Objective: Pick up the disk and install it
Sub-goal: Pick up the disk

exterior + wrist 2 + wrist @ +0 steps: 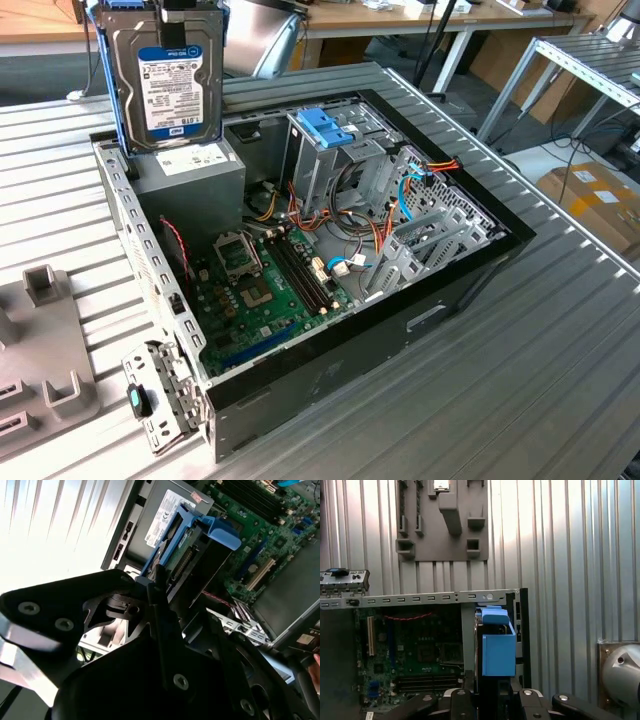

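Hanging upright at eleven o'clock in the exterior view: flat silver-grey metal disk [168, 85], white label, light-blue plastic rail, over the open black steel computer case [440, 290]. Bare-metal drive cage [325, 165] is standing at its four o'clock.
Second wrist view: matte black gripper [152, 587] is pinching the disk's thin edge.
First wrist view: green motherboard [420, 655] is lying below.
Judgement: keeping the disk square to the cage is mattering most.

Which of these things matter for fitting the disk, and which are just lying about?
In the job: gripper, the disk it grips, open computer case, drive cage.
Lying about: grey fixture plate, cardboard box.
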Available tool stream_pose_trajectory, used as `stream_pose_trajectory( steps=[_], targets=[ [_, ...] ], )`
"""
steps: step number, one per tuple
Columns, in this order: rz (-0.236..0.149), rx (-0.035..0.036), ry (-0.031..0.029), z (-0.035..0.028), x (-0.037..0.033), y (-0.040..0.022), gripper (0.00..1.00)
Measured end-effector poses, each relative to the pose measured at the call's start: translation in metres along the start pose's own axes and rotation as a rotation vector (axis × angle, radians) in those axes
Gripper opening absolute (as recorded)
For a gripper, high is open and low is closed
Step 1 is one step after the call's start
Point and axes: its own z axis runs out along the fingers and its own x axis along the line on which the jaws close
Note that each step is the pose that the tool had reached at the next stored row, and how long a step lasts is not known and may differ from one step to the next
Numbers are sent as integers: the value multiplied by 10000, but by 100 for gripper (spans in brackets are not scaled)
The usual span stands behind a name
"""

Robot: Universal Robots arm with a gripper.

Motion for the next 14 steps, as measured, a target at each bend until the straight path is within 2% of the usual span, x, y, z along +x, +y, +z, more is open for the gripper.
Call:
stream_pose_trajectory(
  steps=[4, 8, 14],
  targets=[
    [0, 0, 0, 0, -4, -79, 35],
    [0, 0, 0, 1, -12, -228, 35],
    [0, 0, 0, 1, -20, -386, 35]
  ],
)
